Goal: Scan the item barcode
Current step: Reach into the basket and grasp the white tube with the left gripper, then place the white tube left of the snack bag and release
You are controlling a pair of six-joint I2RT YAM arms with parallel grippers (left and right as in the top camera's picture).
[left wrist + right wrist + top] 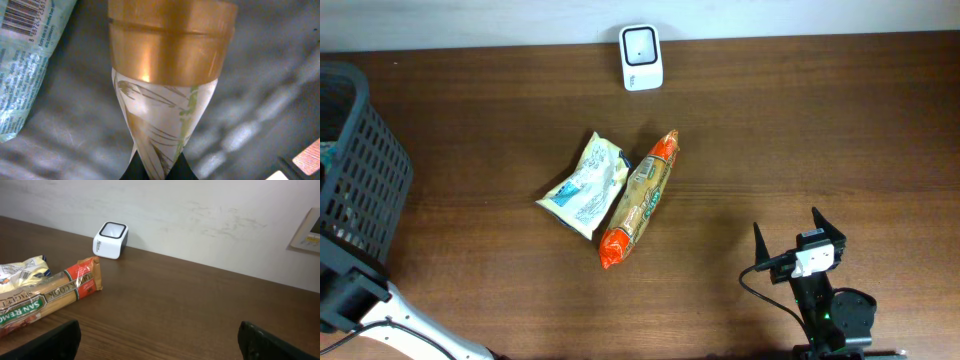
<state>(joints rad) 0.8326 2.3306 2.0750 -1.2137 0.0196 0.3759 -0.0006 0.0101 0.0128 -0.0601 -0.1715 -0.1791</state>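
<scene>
Left tool point(156, 169) clenches a gold-banded packet point(165, 100), unseen overhead; right tool point(785, 220) gapes wide.

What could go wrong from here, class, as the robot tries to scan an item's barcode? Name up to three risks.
1. The left claw pinches only the tapered end of the gold packet, so it may slip out when lifted.
2. No barcode shows on that packet's visible face, so the scanner may miss it unless turned.
3. The pasta packet and pale packet lie before the scanner and might be knocked.
</scene>
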